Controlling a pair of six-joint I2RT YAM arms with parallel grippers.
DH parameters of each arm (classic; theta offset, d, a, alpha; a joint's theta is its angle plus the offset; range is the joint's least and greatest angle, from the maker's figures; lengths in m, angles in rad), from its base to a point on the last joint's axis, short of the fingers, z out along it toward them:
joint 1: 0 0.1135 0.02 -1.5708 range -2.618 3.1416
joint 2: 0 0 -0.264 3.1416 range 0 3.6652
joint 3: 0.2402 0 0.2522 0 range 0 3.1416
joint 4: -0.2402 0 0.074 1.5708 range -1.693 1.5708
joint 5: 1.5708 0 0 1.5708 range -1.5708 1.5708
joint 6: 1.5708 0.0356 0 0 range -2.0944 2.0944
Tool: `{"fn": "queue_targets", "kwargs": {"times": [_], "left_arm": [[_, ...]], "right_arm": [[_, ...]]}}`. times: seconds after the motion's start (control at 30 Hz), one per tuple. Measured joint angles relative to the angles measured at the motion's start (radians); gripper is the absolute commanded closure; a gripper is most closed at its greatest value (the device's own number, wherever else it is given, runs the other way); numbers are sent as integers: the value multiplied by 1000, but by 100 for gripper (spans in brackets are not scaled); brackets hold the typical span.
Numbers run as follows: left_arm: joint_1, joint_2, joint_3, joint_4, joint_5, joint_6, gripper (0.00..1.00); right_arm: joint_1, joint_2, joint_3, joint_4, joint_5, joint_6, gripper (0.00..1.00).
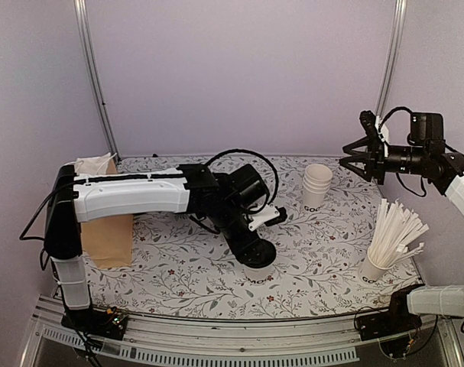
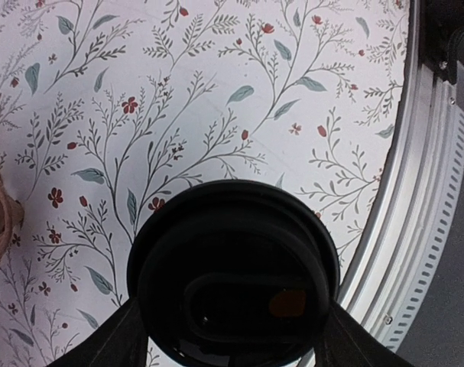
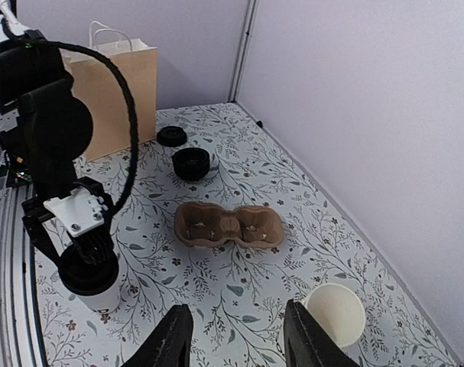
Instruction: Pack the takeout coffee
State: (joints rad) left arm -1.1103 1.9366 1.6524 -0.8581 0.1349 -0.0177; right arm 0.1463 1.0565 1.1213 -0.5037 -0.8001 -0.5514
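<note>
The takeout coffee (image 1: pixel 257 272), a white paper cup with black lettering and a black lid, stands near the table's front middle. It also shows in the right wrist view (image 3: pixel 94 279). My left gripper (image 1: pixel 256 248) sits straight over it, its fingers closed against both sides of the black lid (image 2: pixel 233 267), which fills the left wrist view. My right gripper (image 1: pixel 348 162) is open and empty, raised in the air at the right, above the stack of lidless cups (image 1: pixel 316 186). A brown two-cup carrier (image 3: pixel 228 225) lies empty mid-table; the left arm hides it in the top view.
A brown paper bag (image 1: pixel 109 229) stands at the left, also in the right wrist view (image 3: pixel 113 84). Spare black lids (image 3: pixel 192 163) lie beside it. A cup of white stirrers (image 1: pixel 392 237) stands front right. The metal front rail (image 2: pixel 415 229) runs close to the coffee.
</note>
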Motion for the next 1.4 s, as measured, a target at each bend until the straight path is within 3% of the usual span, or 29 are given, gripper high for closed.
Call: {"fn": "queue_targets", "kwargs": {"times": [0.27,0.6,1.0,1.4], "left_arm": [[3,-8,-41,85,19,0,29],[5,-54,-142,209,21,-32,29],[5,-76,-198,292,22,-51,29],[5,-80,-207,307,31,-54,30]], "right_arm": [[301,4,77,-202,48,-131,63],[710,55,-97,-299,268,-258,72],[933,161,-230,-85,618,-304,74],[951,211,-246,86,768,-321,73]]}}
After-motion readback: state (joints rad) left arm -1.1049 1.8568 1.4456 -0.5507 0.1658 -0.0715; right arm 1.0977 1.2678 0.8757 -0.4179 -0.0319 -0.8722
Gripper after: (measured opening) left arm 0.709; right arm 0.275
